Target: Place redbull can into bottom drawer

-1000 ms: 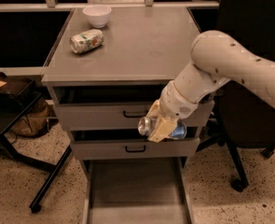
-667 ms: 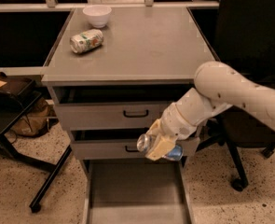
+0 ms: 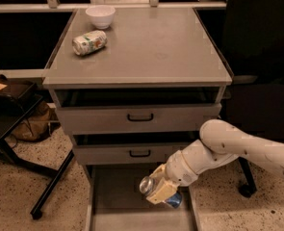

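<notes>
My gripper (image 3: 159,192) is shut on the redbull can (image 3: 148,184), a slim blue and silver can with its shiny top facing left. It holds the can tilted on its side a little above the floor of the bottom drawer (image 3: 117,196), which is pulled out at the foot of the grey cabinet. The blue lower end of the can shows under the fingers (image 3: 161,190). My white arm reaches in from the right.
Two grey drawers with black handles (image 3: 140,117) sit above the open one. On the cabinet top (image 3: 156,47) lie a white-and-green can (image 3: 89,42) on its side and a white bowl (image 3: 100,16). A black stand (image 3: 16,148) is left, a chair base (image 3: 247,189) right.
My gripper has carried the redbull can downward, from in front of the upper drawer fronts to just above the bottom drawer's floor. The arm has lowered with it.
</notes>
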You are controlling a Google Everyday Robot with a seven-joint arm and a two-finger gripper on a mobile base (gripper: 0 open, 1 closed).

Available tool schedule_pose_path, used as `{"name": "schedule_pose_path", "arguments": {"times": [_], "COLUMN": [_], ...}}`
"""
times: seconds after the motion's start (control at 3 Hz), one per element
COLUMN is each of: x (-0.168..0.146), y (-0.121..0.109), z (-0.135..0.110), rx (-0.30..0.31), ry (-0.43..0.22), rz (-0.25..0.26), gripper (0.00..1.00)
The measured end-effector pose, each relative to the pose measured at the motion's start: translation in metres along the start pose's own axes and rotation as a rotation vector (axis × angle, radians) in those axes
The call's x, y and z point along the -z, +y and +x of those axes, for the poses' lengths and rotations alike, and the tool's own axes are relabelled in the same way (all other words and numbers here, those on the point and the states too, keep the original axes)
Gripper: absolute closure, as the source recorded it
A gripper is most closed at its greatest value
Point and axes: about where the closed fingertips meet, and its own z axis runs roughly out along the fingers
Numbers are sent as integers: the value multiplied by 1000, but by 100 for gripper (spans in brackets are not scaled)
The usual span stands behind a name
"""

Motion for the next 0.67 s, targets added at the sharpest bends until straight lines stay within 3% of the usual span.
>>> {"name": "schedule_pose_path", "arguments": {"times": [0.33, 0.67], "x": [-34, -34], "y": [4, 4], "z": [19, 19], "rx": [-6, -6], "ry": [-37, -37], "rz": [-52, -52], "gripper": [100, 100]}}
